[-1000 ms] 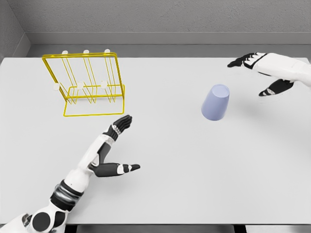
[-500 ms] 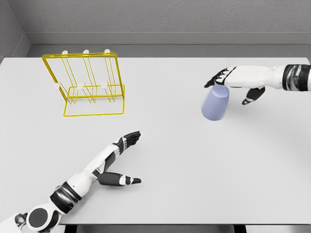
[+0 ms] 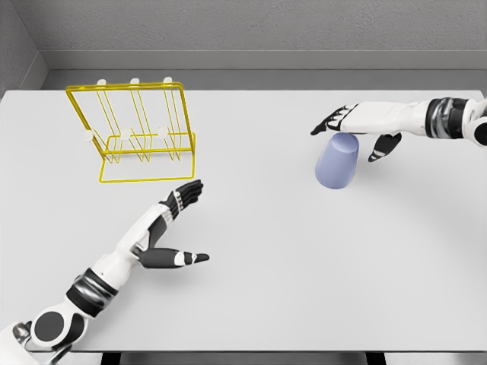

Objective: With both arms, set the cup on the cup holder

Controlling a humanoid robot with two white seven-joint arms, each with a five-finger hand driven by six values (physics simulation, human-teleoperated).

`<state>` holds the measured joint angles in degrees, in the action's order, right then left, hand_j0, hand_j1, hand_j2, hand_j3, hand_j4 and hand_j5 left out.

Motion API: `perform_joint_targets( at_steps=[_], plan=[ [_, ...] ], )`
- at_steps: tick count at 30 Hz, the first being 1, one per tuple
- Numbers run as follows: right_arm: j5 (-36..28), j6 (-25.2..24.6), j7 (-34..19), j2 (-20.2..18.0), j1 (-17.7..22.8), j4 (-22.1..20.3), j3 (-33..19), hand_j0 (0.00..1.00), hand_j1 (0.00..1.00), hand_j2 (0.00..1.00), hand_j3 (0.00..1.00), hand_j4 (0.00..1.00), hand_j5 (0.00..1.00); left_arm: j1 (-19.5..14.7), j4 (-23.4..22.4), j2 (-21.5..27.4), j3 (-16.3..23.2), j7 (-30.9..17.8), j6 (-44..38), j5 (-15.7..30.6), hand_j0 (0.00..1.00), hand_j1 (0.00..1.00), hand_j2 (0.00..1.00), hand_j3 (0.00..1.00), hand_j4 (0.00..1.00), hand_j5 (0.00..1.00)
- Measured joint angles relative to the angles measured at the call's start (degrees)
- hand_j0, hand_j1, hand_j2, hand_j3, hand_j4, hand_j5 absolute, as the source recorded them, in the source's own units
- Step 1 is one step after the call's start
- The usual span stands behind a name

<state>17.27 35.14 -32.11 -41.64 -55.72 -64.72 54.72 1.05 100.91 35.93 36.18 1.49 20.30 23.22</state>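
Counter [image 3: 266, 289] space nearest the robot, a plain pale grey surface, carries only the left hand [image 3: 169, 228] at about seven o'clock in the head view. Its fingers are spread and relaxed, holding nothing, the palm turned on edge and the thumb pointing toward three o'clock. Farther out, at about two o'clock, stands the lavender tapered plastic cup [image 3: 337, 161], upside down with its narrow base uppermost and leaning slightly toward the right. At ten o'clock, well apart from the cup, sits the yellow wire cup holder [image 3: 137, 131] with its white-tipped upright pegs.

Farthest of the working parts, the right hand [image 3: 358, 125] reaches in from three o'clock and hovers over the cup's top. Its fingers are released: the four long ones stretch past the base toward nine o'clock, just beyond the cup's far rim, while the thumb hangs down near the cup's right flank, seemingly just clear of it. So the cup lies under and between thumb and fingers, not yet clasped.

The step in hand looks like the right-hand grasp. To do it well, the hand should probably sink lower so the wall sits deep in the palm, then close evenly around the upper part; a pinch near the narrow base could slip off the taper or topple the cup.
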Motion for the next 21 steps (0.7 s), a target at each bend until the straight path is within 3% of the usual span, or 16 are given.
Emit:
perform_joint_targets(
  at_steps=[21],
  plan=[
    [0.7,0.0,0.0,1.4,0.0,0.7,0.3,1.00,1.00,1.00,1.00,1.00,1.00,1.0,0.0,-1.5,-1.3,0.1,-0.5,0.0,1.00,1.00,1.00,1.00,1.00,1.00]
  ],
)
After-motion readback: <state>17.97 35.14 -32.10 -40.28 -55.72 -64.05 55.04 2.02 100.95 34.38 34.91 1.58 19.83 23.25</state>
